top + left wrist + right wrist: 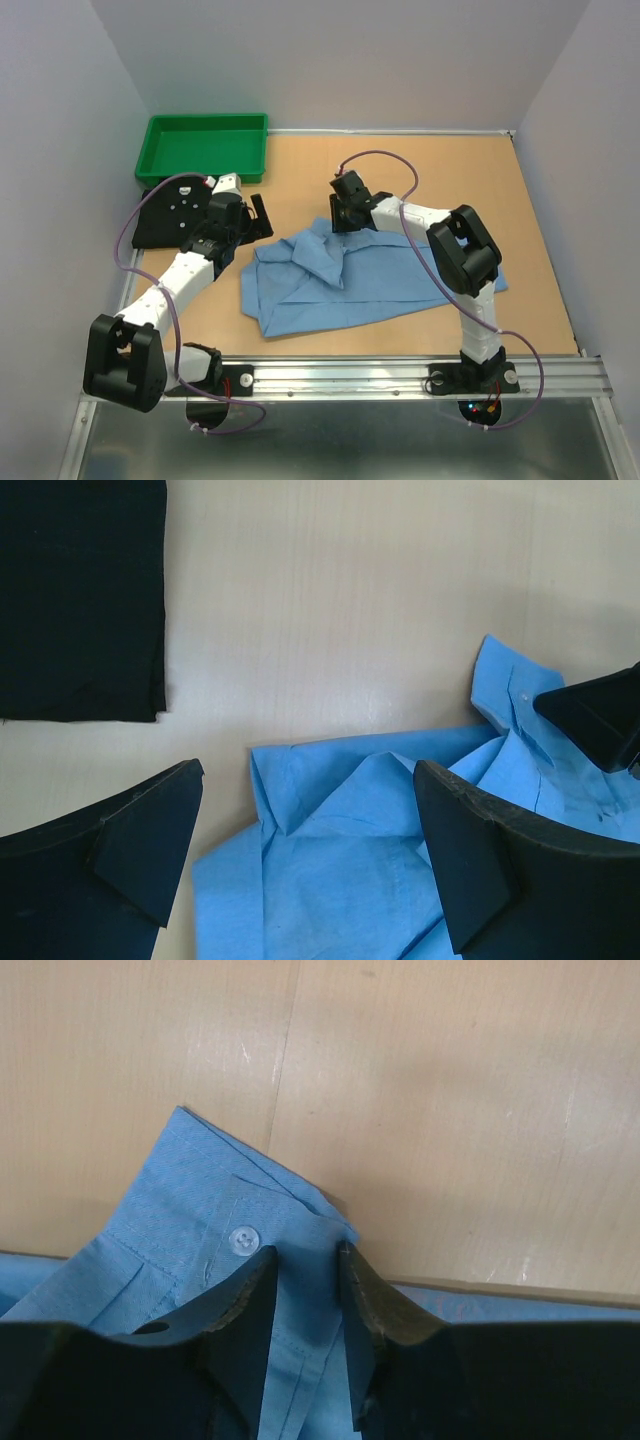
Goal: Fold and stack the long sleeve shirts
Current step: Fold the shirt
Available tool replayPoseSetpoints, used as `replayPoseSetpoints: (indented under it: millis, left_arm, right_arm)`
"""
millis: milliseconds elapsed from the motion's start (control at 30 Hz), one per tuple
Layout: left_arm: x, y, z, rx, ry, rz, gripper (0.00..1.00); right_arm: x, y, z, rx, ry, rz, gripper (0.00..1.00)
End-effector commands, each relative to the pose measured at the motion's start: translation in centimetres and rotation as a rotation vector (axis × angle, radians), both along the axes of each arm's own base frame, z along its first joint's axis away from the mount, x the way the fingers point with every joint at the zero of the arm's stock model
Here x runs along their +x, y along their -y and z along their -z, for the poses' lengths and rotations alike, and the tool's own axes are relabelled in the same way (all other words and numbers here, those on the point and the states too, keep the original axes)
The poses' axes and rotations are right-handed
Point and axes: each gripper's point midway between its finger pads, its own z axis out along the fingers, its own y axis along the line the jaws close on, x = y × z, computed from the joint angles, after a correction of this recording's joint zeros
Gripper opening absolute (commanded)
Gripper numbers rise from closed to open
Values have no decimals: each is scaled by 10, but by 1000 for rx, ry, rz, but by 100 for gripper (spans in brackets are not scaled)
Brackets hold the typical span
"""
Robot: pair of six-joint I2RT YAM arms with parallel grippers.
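The light blue shirt (350,280) lies crumpled and unfolded on the counter (450,180). It is well off from the green tray (150,165), to that tray's right and nearer the arm bases. Its long axis runs roughly parallel to the tray's long side. The black shirt (80,600) is a flat, straight-edged rectangle just on the near side of the tray. It looks already folded, so the blue one is the work in hand.

The right tool (305,1255) is down on the blue shirt's far edge, at the part that reaches back toward the tray's level. There a sleeve cuff (200,1200) with its button (243,1239) pokes out onto bare counter. The jaws stand narrow astride the cloth just beside the button, and a strip of blue fabric fills the gap between them. Whether they already pinch it firmly I cannot tell. The sleeve runs from the cuff back under the tool, in line with the fingers, so a pull would draw it along its own length.

The left tool (308,770) hangs wide open and empty over the blue shirt's tray-side end, between the two shirts.

The right arm is plainly the nearer one to the cuff. I judge the coming move to be lifting that sleeve and laying it straight. The left arm is well placed to take the crumpled corner below it.
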Motion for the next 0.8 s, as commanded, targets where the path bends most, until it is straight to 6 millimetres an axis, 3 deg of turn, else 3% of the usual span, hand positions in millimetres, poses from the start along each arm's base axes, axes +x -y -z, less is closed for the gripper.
replayPoseSetpoints:
  millis: [0, 67, 100, 200, 300, 433, 467, 533, 567, 633, 700, 767]
  left_arm:
    - [4, 1, -4, 2, 24, 10, 98]
    - [5, 1, -4, 3, 24, 11, 98]
    - [5, 1, -4, 2, 24, 12, 98]
    - [6, 2, -3, -1, 20, 16, 98]
    - [6, 3, -3, 1, 18, 21, 98]
    - [7, 2, -4, 5, 24, 16, 98]
    - [7, 2, -4, 5, 24, 16, 98]
    - [7, 0, -4, 14, 24, 12, 98]
    - [7, 0, -4, 15, 26, 10, 98]
    - [7, 0, -4, 17, 25, 11, 98]
    - [8, -1, -3, 18, 23, 9, 98]
    - [8, -2, -3, 23, 24, 5, 98]
  right_arm:
    - [-2, -2, 8, -24, -5, -39, 35]
    - [1, -2, 2, -27, 12, -47, 35]
    - [4, -3, -6, -29, 33, -59, 23]
    - [9, -9, -30, -16, 85, -107, 9]
    - [9, -20, -53, -7, 135, -177, 1]
    - [-9, -40, -95, 57, 194, -301, 1]
    - [-14, -44, -115, 77, 227, -322, 0]
    - [-36, -54, -129, 138, 222, -434, 1]
    - [-49, -58, -148, 174, 246, -486, 1]
    - [-82, -65, -150, 246, 205, -627, 0]
    - [-109, -66, -169, 316, 204, -713, 0]
    - [-145, -63, -165, 384, 136, -799, 1]
